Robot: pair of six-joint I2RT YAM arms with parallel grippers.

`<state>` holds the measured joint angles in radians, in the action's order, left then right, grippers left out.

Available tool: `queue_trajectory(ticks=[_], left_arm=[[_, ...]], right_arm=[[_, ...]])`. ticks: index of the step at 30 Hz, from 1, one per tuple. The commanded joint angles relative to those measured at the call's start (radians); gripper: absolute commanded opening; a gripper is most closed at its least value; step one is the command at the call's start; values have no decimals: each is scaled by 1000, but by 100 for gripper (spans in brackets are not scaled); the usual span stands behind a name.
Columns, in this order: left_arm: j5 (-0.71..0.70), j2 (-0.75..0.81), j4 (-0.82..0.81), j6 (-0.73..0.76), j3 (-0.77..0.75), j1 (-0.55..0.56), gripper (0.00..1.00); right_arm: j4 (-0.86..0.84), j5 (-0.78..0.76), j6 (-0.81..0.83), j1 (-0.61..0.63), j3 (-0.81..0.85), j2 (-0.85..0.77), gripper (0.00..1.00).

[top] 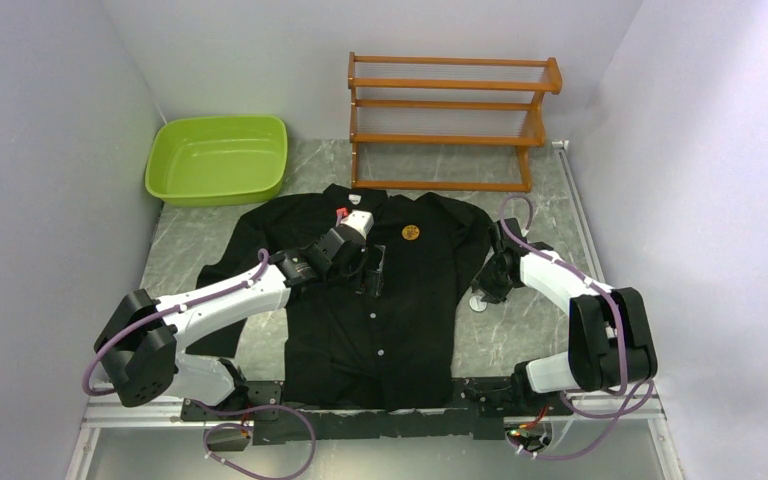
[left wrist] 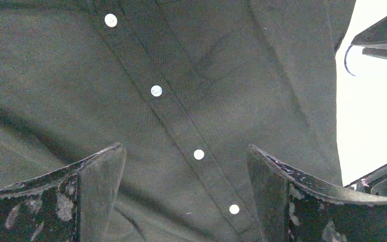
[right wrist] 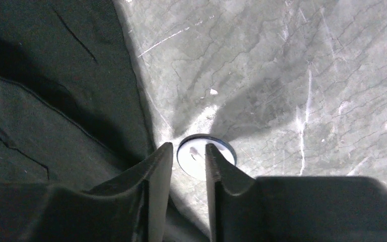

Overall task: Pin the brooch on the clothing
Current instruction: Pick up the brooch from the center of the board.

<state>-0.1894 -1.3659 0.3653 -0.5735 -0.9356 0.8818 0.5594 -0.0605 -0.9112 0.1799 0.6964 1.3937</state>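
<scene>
The clothing (top: 390, 300) is a black button-up shirt lying flat on the table, front up. A small round orange badge sits on its chest right of the placket. My left gripper (top: 372, 268) hovers open and empty over the placket; the left wrist view shows its jaws wide apart (left wrist: 186, 166) with white buttons (left wrist: 198, 154) between them. My right gripper (top: 482, 293) is low over the table beside the shirt's right edge. Its jaws (right wrist: 189, 151) stand narrowly apart and empty, tips at the brooch, a small white disc with a blue rim (right wrist: 194, 159).
A green basin (top: 218, 158) stands at the back left. A wooden rack (top: 450, 120) stands at the back, just behind the collar. Walls close in on both sides. Bare marble table (right wrist: 292, 91) lies right of the shirt.
</scene>
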Motion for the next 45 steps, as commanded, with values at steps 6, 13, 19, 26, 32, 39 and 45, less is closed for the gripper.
queue_trajectory(ticks=[6,13,19,26,32,39,45], left_arm=[[6,10,-18,-28,7,-4,94],[4,16,-15,-30,13,-4,94],[-5,41,-7,-37,24,-3,94],[-8,63,-2,-36,27,-4,94],[-7,91,-12,-46,49,-4,94],[30,103,-68,-61,76,-11,94],[125,95,-141,-77,83,-36,94]], right_arm=[[34,90,35,-5,-16,-58,46],[-2,113,21,-5,-42,-14,32],[-25,111,10,-5,-55,30,28],[-56,98,41,-20,-46,78,1],[-71,164,82,-61,-57,64,0],[43,77,86,-63,-27,-130,0],[99,65,112,-62,24,-270,0]])
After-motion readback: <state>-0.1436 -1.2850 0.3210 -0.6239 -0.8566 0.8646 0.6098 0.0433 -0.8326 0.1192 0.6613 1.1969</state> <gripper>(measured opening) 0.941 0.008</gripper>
